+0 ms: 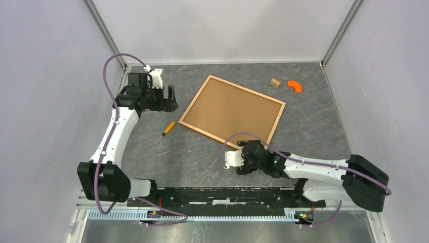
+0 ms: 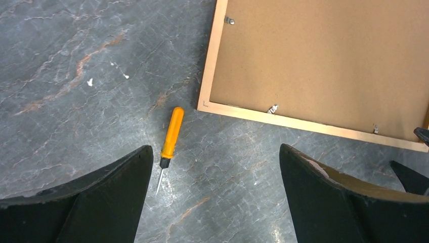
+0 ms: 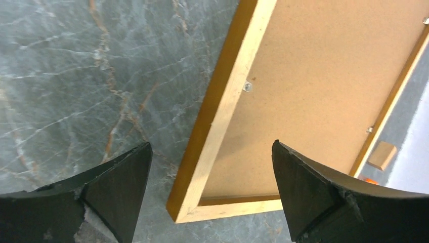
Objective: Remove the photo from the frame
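The frame lies face down in the middle of the table, with the plain brown backing board showing inside its orange-brown border. The photo is hidden under the board. Small metal clips hold the board at the border. My left gripper is open and empty, left of the frame; in its wrist view it hangs over bare table. My right gripper is open and empty at the frame's near corner, which shows between its fingers in the right wrist view.
An orange-handled screwdriver lies left of the frame, close to my left finger. A small wooden block and an orange curved piece lie at the far right. Grey walls close in the table.
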